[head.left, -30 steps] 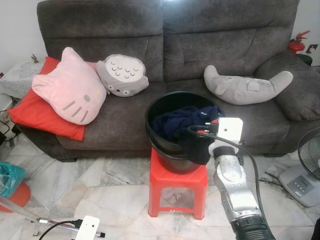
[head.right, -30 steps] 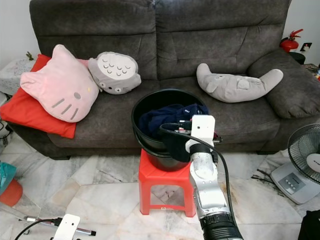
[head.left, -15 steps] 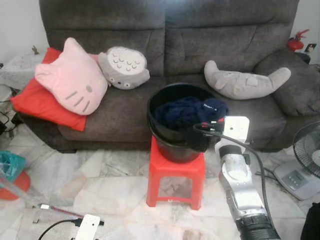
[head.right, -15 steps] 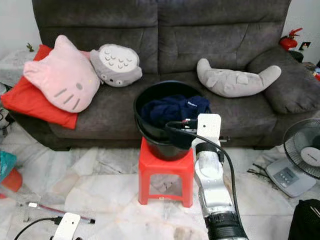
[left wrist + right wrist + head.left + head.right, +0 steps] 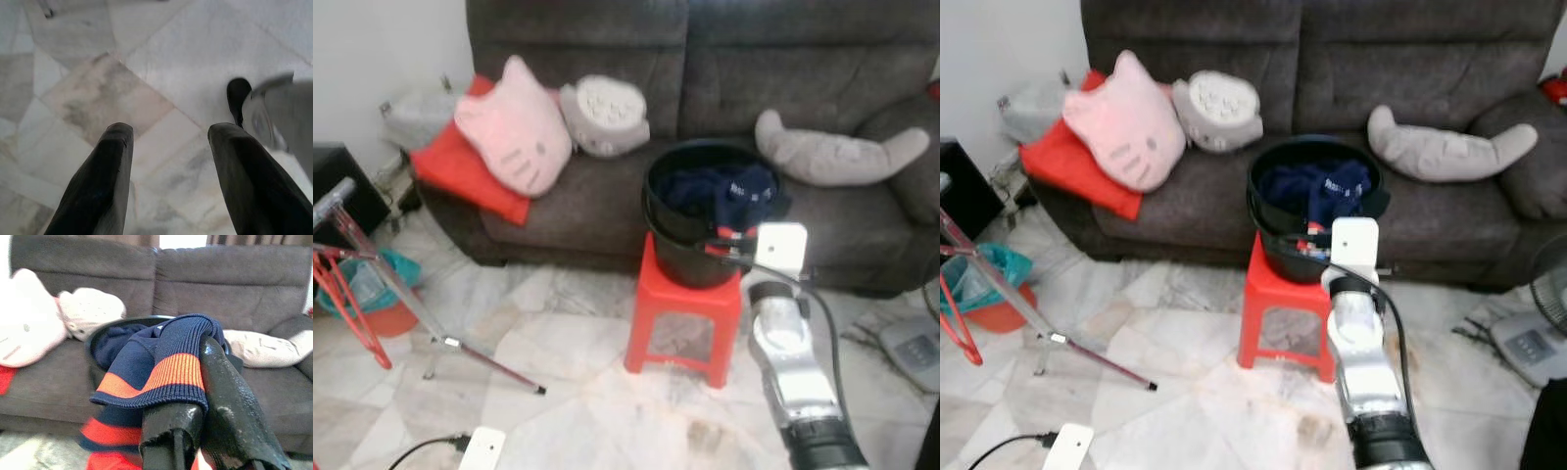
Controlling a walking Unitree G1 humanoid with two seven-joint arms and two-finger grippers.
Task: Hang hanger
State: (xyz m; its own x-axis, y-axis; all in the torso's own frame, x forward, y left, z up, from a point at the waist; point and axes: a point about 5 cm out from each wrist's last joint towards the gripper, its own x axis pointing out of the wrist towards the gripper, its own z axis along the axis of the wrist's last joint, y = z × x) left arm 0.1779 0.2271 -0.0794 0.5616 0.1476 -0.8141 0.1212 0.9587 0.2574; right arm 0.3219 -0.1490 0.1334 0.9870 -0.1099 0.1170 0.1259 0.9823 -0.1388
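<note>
Sofa point(image 5: 607, 196) behind black basin point(image 5: 690, 264); right gripper point(image 5: 195, 431) clamped on soft, limp striped garment point(image 5: 161, 367) above basin; left gripper point(image 5: 168, 171) apart.

The sofa point(image 5: 1430, 59) wears a matt, napped grey fabric. The pink cat cushion point(image 5: 1126, 122) and the grey round cushion point(image 5: 1219, 108) look like soft plush, lying by a smooth red cloth pillow point(image 5: 1067, 166). The black basin point(image 5: 1278, 240) is glossy plastic; the red stool point(image 5: 1283, 313) beneath is smoother, duller plastic. The navy garment point(image 5: 161, 357) is ribbed knit with orange stripes. The right gripper point(image 5: 210, 431) has shiny black fingers point(image 5: 230, 396). The floor point(image 5: 186, 63) is polished veined marble tile.
</note>
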